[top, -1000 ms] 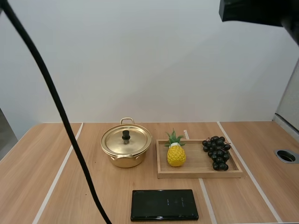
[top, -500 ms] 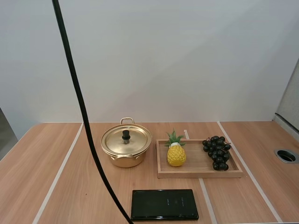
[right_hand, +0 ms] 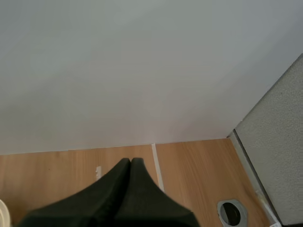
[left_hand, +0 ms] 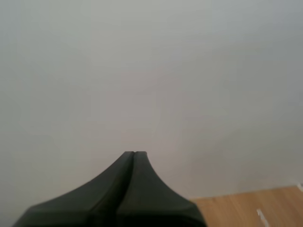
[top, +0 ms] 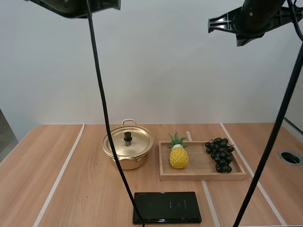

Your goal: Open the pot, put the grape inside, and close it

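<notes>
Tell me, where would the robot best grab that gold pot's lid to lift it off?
Probably by the black knob at the centre of the lid, coming straight down from above. The knob stands upright and proud of the shallow dome and looks slim enough to pinch, while the lid's rim sits flush on the pot and offers little edge.

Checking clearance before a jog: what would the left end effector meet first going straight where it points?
Likely the white wall: the shut left end effector aims at it, above the far edge of the table. Distance unclear.
</notes>
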### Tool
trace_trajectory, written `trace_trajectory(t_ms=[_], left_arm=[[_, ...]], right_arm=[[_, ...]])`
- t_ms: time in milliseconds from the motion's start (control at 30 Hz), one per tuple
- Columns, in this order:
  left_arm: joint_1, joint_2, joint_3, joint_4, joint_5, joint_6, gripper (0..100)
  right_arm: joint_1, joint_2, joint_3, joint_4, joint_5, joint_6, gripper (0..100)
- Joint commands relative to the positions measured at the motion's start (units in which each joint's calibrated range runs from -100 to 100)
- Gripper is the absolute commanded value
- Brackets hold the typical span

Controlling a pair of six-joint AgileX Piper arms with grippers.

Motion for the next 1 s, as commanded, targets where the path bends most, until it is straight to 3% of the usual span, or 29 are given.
trace_trajectory(t_ms=[0,633,967], left_arm=[[-0.27,3.11,-0.46,-0.72,5.23,-0.73,0],[-0.27,17.36,0.07,-2.11,20.99,2.17,0],[-0.27,19.52,5.22,-10.21,24.90,11.09,0]], right_arm=[[-0.23,0.14,1.65,-2.10,0.00,0.32,0],[-0.23,1.34,22.71,-4.20,0.00,0.67,0],[-0.23,1.22,25.53,-4.81,0.00,0.67,0]])
